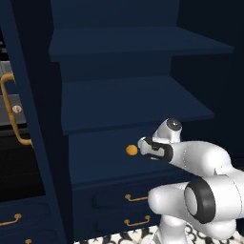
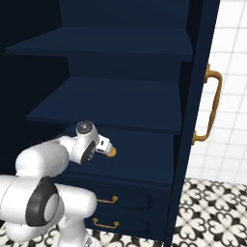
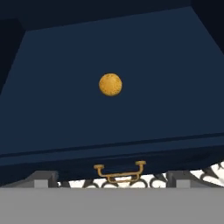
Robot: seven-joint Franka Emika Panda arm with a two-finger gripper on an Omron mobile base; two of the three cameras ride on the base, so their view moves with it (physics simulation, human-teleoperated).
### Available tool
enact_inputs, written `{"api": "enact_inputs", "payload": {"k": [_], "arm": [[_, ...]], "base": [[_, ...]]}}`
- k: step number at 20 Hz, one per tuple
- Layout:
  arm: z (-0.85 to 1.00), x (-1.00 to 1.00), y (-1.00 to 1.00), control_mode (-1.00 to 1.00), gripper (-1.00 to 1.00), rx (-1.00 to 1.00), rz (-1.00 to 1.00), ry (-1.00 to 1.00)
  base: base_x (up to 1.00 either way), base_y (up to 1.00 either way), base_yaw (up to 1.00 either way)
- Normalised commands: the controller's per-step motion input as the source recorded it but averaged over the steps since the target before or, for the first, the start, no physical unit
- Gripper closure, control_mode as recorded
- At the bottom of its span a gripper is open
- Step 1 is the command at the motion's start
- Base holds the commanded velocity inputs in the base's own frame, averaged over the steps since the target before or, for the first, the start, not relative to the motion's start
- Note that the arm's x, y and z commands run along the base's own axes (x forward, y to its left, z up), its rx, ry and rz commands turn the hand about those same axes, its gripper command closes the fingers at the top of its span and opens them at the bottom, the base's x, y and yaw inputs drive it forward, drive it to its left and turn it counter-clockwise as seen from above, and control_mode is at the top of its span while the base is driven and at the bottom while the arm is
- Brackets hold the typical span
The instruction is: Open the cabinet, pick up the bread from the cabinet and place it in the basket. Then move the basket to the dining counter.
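The cabinet (image 1: 133, 102) stands open, its navy shelves bare except for the lowest one. On that shelf (image 3: 61, 113) lies the bread (image 3: 110, 84), a small round golden-brown bun, also visible as the bread (image 1: 132, 150) in the left base view and the bread (image 2: 112, 152) in the right base view. My gripper (image 1: 143, 145) reaches toward it at shelf height and stops just short. In the hand view my gripper (image 3: 111, 178) is open, its fingertips (image 3: 40, 178) set wide apart with nothing between them. The basket and the dining counter are out of view.
Low navy drawers with brass pulls (image 3: 119, 170) sit under the bread's shelf. The open left door with its brass handle (image 1: 10, 109) stands beside a black oven front (image 1: 19, 162). The right door's handle (image 2: 212, 106) juts out by a white tiled wall. Patterned floor tiles (image 2: 212, 212) lie below.
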Motion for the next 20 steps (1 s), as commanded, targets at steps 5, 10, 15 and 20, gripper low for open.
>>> {"api": "enact_inputs", "payload": {"k": [5,10,15,20], "arm": [[-0.34,0.29,0.0,-1.0,-1.0,0.0,0.01,-0.03],[-0.23,0.34,0.0,-1.0,-1.0,0.0,0.02,-0.01],[-0.18,0.26,0.0,-1.0,-1.0,0.0,0.0,0.0],[-0.19,0.26,0.03,-1.0,-1.0,0.0,0.0,0.0]], "base": [[0.0,0.0,0.0],[0.0,0.0,0.0],[0.0,0.0,0.0],[0.0,0.0,0.0]]}}
